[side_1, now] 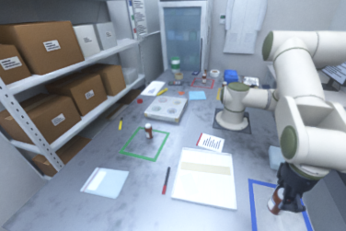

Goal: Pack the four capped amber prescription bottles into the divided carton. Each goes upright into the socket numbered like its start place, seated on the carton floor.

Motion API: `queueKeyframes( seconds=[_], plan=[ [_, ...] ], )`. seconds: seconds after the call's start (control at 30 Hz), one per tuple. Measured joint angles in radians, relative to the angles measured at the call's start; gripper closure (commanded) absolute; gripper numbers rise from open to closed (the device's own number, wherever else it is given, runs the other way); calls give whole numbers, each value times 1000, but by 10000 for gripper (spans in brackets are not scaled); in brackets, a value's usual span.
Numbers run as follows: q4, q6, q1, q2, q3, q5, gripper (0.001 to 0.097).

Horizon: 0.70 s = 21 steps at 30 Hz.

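Note:
An amber bottle (276, 199) with a white cap is partly hidden between the fingers of my gripper (286, 201), which holds it tilted just above the blue-outlined square (277, 207) at the near right of the table. A second amber bottle (148, 130) stands upright in the green-outlined square (144, 143) left of centre. A third bottle (204, 78) stands in the red-outlined square (203, 83) at the far end. The divided carton (166, 108), white with round sockets, lies flat beyond the green square.
Shelving with cardboard boxes (43, 51) runs along the left wall. A white tray (205, 176) lies in the near centre, with a red pen (165, 180) on its left. The arm's base (232, 113) stands right of the carton. A clear bag (105, 181) lies near left.

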Motion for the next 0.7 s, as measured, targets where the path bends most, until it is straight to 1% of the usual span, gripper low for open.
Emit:
queueKeyframes(
  seconds=[0.13,0.4,0.57,0.7],
  plan=[
    [0,0,0,-3,-5,8,901],
    [0,-4,-4,-7,5,5,901],
    [0,-18,-18,-30,40,-8,901],
    [0,-42,-41,-63,93,-27,901]
  ],
)
